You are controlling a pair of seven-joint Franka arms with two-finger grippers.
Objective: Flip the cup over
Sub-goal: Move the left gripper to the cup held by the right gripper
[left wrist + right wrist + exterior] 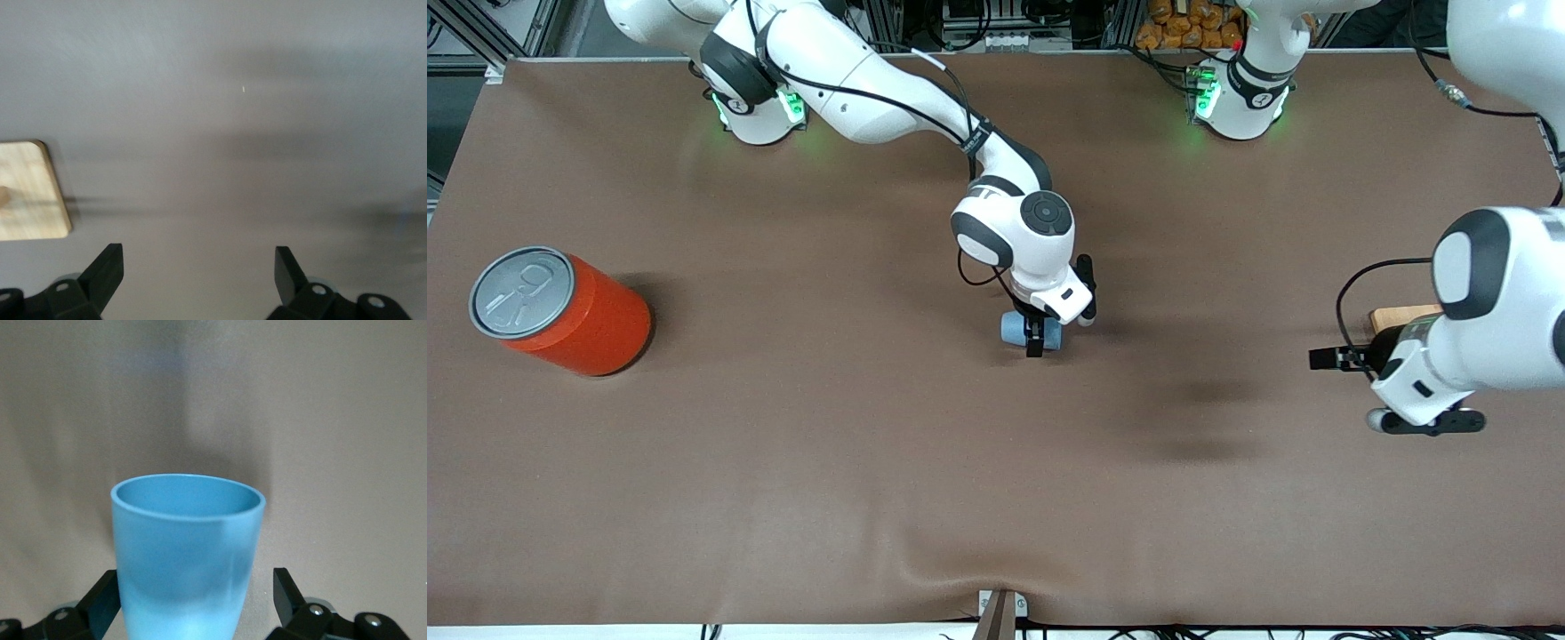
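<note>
The light-blue cup [1012, 329] is at the middle of the table and seems to lie on its side. My right gripper [1035, 338] is down over it, open, with a finger on each side of the cup. In the right wrist view the cup [185, 547] fills the space between the fingers, its darker-blue mouth open to the camera. One fingertip [285, 590] stands clear of the cup wall and the other [103, 593] is partly hidden by it. My left gripper [1334, 359] is moving, open and empty [199, 267], over the left arm's end of the table.
A large orange can [560, 311] with a grey pull-tab lid stands at the right arm's end of the table. A light wooden board [1400, 316] lies beside my left gripper and also shows in the left wrist view [30, 190]. A brown cloth [871, 462] covers the table.
</note>
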